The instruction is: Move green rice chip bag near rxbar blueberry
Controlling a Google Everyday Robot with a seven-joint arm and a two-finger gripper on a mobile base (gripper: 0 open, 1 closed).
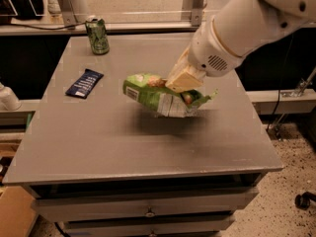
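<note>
The green rice chip bag [153, 96] hangs lifted above the grey table [98, 142], over its middle, with its shadow on the tabletop below. My gripper [181, 81] is shut on the bag's top right part, and the white arm reaches in from the upper right. The rxbar blueberry [84, 83], a flat dark navy bar, lies on the table's left side, a short way left of the bag.
A green drink can [98, 35] stands at the table's far left corner. The table has drawers below its front edge. A railing runs behind the table. Speckled floor lies to the right.
</note>
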